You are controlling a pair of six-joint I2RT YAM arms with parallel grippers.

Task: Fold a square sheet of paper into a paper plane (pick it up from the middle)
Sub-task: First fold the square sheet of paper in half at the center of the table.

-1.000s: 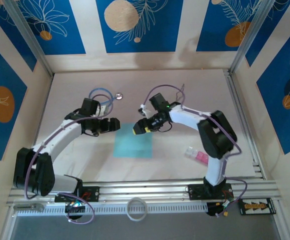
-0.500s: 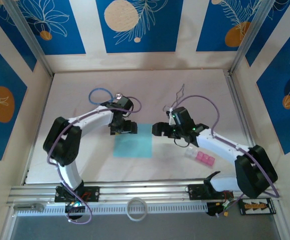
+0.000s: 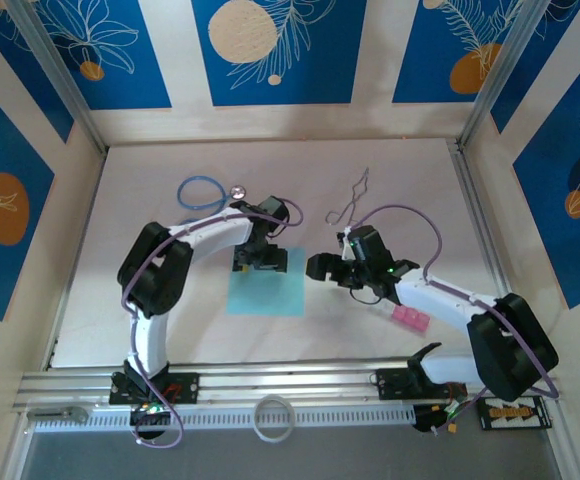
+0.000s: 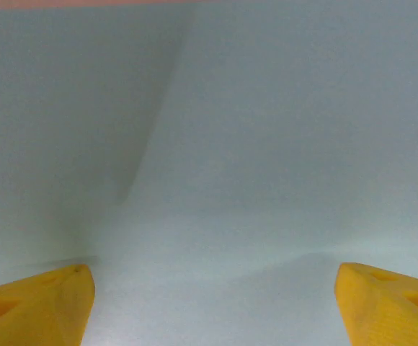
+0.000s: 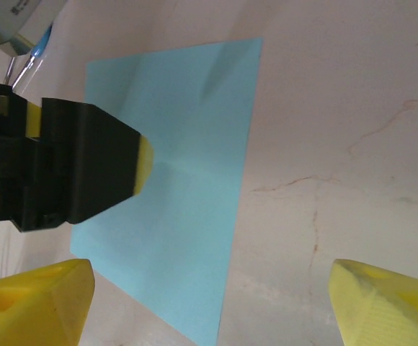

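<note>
The square sheet of paper (image 3: 267, 290) lies flat on the table (image 3: 420, 180) between the two arms, nearer the left one; being square it has no long axis, though faint creases cross it in the right wrist view (image 5: 173, 166). The left jaws hang directly over the sheet's far half, pointing straight down; in the left wrist view the turquoise paper (image 4: 267, 144) lies right under the camera, with the yellow fingertips (image 4: 36, 306) spread wide and nothing between them. The right jaws sit just beside the sheet's right edge, off the paper, aimed leftward at it and likewise spread wide and empty; the sheet lies ahead and to the left of them. The left arm (image 3: 185, 245) arches from its raised elbow across to the sheet, wrist bent down; the right arm (image 3: 440, 295) slopes down from its raised elbow, gripper tilted halfway down. The left jaws look better placed for a pinch at the middle, which lies slightly nearer than their present spot.
</note>
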